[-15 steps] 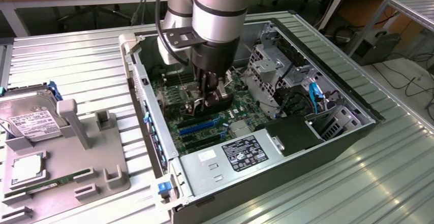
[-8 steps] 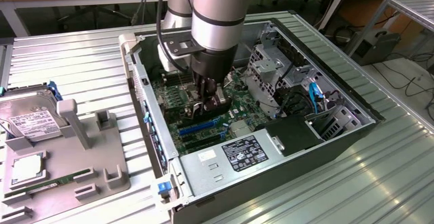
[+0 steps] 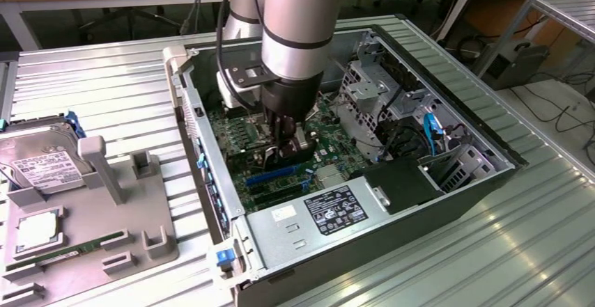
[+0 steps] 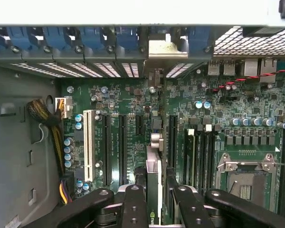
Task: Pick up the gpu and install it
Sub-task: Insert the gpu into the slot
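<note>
1. The gpu (image 4: pixel 153 166) stands on edge between my fingers (image 4: pixel 134 204), low inside the open computer case (image 3: pixel 437 209). Its silver bracket (image 4: pixel 161 50) is against the case's rear wall, among the blue slot clips (image 4: pixel 92 38).
2. My gripper (image 4: pixel 156 192) is clamped on the card, with one finger on each flat face. I am pinching the end away from the bracket, and my jaws are closed no further than the card's thickness.
3. The card runs in line with the black expansion slots (image 4: pixel 107 147) of the motherboard (image 4: pixel 228 102). I cannot tell whether its lower edge is already in a slot.
4. I judge it a light, stiff board that will not flex, so any tilt would probably make it bind rather than seat.
5. The flat faces give a sure hold. The contact edge and the small soldered parts look fragile, so I think the place to grip is high on the faces, clear of both and of the bracket.
6. A white slot (image 4: pixel 88 145) lies to one side of the card. The processor socket (image 4: pixel 244 175) lies to the other, with the memory slots between it and the card.
7. In the exterior view, the labelled power supply (image 3: pixel 321 213) fills the near end of the case.
8. On the exterior view's left, a grey parts tray (image 3: pixel 139 244) holds a hard drive (image 3: pixel 42 164) and a green memory stick (image 3: pixel 65 255). All of it rests on a ribbed metal table (image 3: pixel 93 77).
</note>
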Motion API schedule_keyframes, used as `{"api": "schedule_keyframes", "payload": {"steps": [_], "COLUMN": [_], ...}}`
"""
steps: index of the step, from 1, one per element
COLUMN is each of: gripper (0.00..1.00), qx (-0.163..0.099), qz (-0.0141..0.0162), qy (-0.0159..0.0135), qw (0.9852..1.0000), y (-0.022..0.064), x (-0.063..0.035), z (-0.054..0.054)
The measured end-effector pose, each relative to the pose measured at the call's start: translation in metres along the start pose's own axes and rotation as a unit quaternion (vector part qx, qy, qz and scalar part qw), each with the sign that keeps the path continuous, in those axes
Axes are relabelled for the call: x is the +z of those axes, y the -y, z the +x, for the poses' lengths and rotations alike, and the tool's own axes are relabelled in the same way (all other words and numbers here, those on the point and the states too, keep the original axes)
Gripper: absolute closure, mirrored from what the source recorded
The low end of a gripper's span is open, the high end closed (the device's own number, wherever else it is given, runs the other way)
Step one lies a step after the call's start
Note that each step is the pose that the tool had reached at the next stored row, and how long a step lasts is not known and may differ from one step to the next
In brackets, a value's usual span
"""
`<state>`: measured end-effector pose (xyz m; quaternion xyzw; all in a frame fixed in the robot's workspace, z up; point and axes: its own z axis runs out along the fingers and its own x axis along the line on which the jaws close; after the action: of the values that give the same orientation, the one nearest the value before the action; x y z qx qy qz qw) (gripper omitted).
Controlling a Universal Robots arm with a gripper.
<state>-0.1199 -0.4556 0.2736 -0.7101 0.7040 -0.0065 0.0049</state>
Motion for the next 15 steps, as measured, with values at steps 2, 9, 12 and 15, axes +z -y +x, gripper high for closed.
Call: {"api": "schedule_keyframes", "payload": {"steps": [2, 9, 12, 15], "gripper": [0.74, 0.74, 0.74, 0.74], "qx": [0.0, -0.002, -0.008, -0.009], "qz": [0.0002, 0.0003, 0.0003, 0.0003], "qy": [0.0001, 0.0006, 0.0007, 0.0009], "qw": [1.0, 1.0, 1.0, 1.0], "y": [0.0, -0.0004, -0.0018, -0.0024], "x": [0.003, 0.0119, 0.0132, 0.015], "z": [0.0, 0.0, 0.0, 0.0]}}
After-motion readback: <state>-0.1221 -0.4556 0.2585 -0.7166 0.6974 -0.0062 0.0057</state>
